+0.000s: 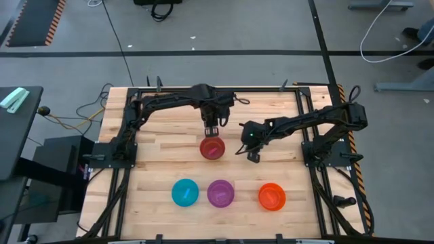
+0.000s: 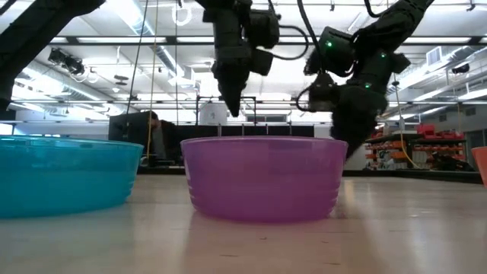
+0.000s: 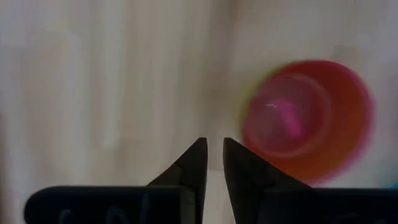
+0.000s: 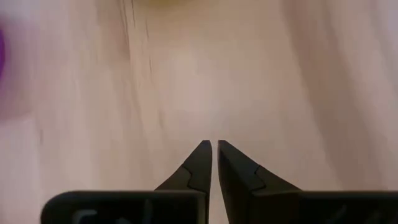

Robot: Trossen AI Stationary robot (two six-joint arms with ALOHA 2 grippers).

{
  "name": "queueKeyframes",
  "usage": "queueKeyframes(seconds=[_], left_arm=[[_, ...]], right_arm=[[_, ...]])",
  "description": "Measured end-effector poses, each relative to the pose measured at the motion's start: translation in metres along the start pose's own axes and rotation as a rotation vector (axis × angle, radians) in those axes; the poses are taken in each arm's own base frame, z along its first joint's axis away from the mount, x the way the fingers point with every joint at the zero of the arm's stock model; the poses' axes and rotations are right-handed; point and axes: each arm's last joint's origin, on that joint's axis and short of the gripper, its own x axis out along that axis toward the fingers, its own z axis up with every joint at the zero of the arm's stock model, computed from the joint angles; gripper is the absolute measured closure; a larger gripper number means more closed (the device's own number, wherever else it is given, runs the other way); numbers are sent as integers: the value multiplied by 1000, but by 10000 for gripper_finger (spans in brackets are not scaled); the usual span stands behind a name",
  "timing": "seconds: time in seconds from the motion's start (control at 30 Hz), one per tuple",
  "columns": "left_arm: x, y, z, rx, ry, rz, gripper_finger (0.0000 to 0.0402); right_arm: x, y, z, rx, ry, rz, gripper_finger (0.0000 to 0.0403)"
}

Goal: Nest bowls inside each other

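Both our left gripper (image 1: 211, 130) and right gripper (image 1: 253, 157) hover nearly closed, empty. The 4 bowls, like the mid-tabletop red one (image 1: 212, 148), look light and slippery; we'd pinch a rim.

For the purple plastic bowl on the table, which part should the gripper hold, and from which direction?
Take the round purple plastic bowl by its thin rim, coming from straight above. It stands upright and open, so one finger can go inside and one outside; the blue bowl sits close beside it, so pick the rim's free side.

No text, label or number can be read anywhere
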Motion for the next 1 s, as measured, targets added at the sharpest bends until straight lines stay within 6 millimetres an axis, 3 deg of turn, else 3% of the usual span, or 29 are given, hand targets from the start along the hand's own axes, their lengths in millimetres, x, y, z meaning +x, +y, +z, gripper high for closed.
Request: queueKeyframes(seconds=[0.17,0.37,0.53,0.7,1.0], left_arm=[[-13,22,0,-46,-21,109,345],[-16,52,-4,-116,-54,145,356],[-17,72,-5,-160,-96,166,361],[-18,82,-6,-182,-118,177,362],[-18,82,-7,-185,-114,176,370]], right_arm=[[-30,19,-3,26,51,14,367],[-75,58,-7,15,-62,118,367],[-95,77,-21,120,-77,151,367],[-91,87,-38,224,21,60,367],[-67,102,-48,286,136,0,367]])
